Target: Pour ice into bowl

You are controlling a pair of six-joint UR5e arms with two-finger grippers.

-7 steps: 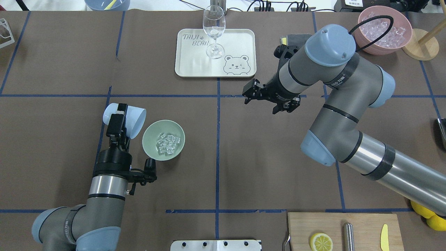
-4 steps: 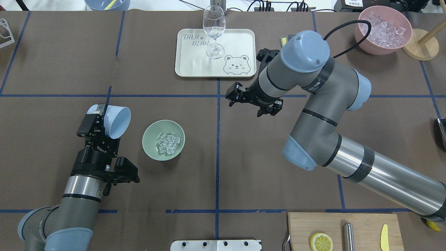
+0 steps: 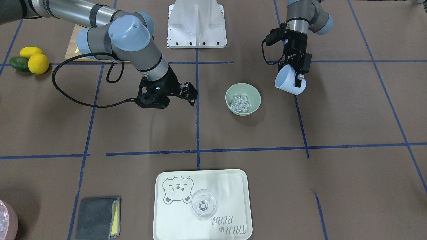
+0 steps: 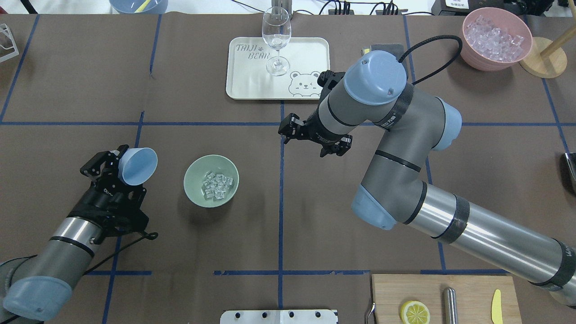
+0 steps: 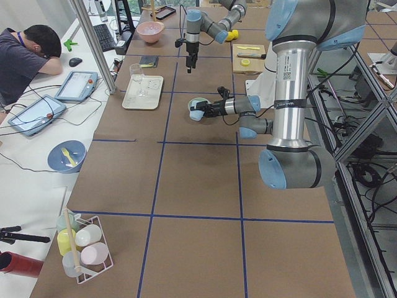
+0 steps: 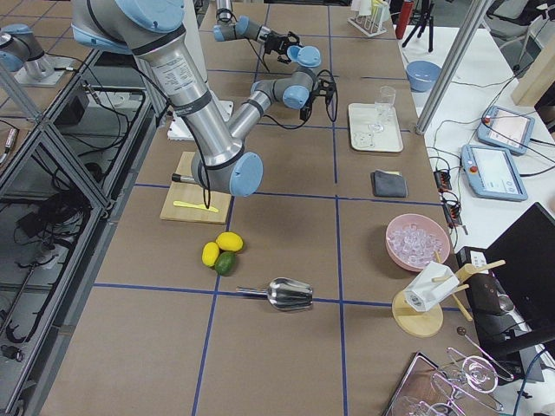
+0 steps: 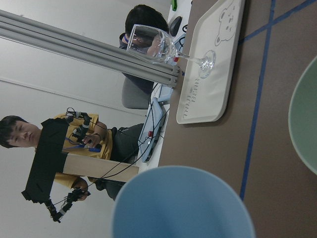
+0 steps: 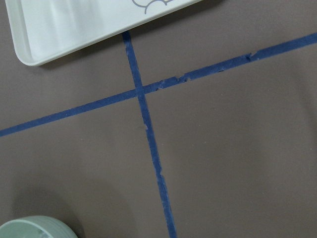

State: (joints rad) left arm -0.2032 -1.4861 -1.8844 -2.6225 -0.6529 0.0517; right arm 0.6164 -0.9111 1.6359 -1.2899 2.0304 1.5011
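Observation:
The pale sage-green bowl (image 4: 193, 173) stands left of the table's centre and holds a small heap of clear ice (image 4: 216, 185). It also shows in the front view (image 3: 255, 96), with the ice (image 3: 241, 102) inside. My left gripper (image 4: 118, 168) is shut on a light blue cup (image 4: 138, 165), held tilted above the table to the left of the bowl and apart from it. The cup's inside looks empty. In the front view the cup (image 3: 289, 83) hangs under the left gripper (image 3: 298, 74). My right gripper (image 4: 288, 129) is open and empty, hovering right of the bowl and beyond it.
A white bear tray (image 4: 252, 85) with a clear stemmed glass (image 4: 276, 36) stands at the far middle. A pink container of ice (image 4: 495, 38) is at the far right. A cutting board (image 4: 468, 292) with a lemon half lies at the near right. A grey cloth (image 3: 96, 218) lies beside the tray.
My left gripper has carried the cup left and back, away from the bowl, and turned its mouth upward. My right arm has swung left toward the table's centre line.

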